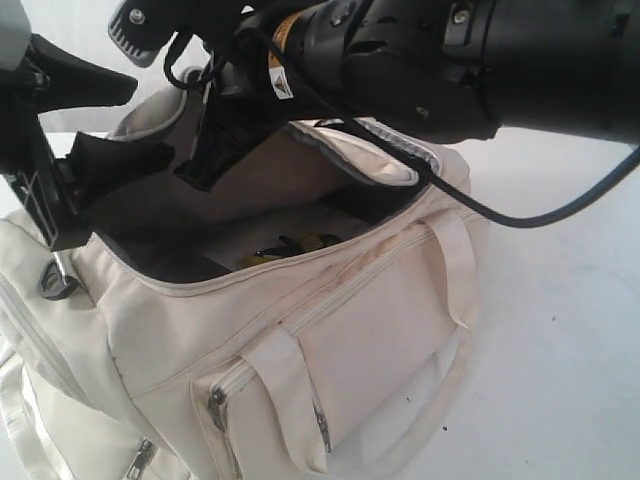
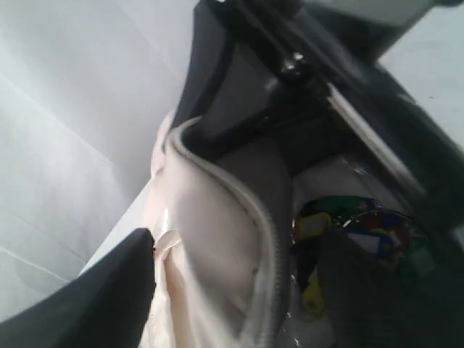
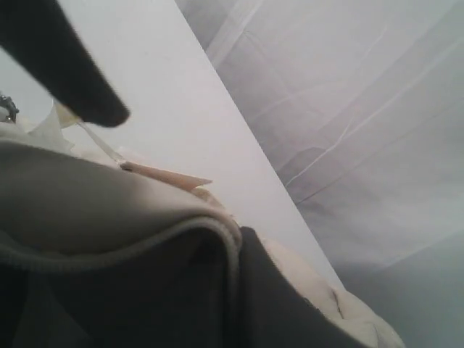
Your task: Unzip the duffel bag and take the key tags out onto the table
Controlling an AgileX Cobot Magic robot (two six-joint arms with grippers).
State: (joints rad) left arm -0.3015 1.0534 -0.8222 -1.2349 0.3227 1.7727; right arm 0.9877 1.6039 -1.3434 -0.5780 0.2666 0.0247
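The cream duffel bag lies on the white table with its top unzipped and the grey lining showing. Inside, the key tags lie on the bottom; the left wrist view shows them as a yellow, green, blue and red bunch. My left gripper is open astride the bag's lifted far rim, both fingers high above the tags. Reaching across from the right, my right gripper looks shut on the far rim, which it holds lifted.
A black cable from the right arm hangs in the air in front of the bag's right end. The black D-ring hangs at the left end. Zipped side pockets and a strap handle face the front. Bare tabletop extends to the right.
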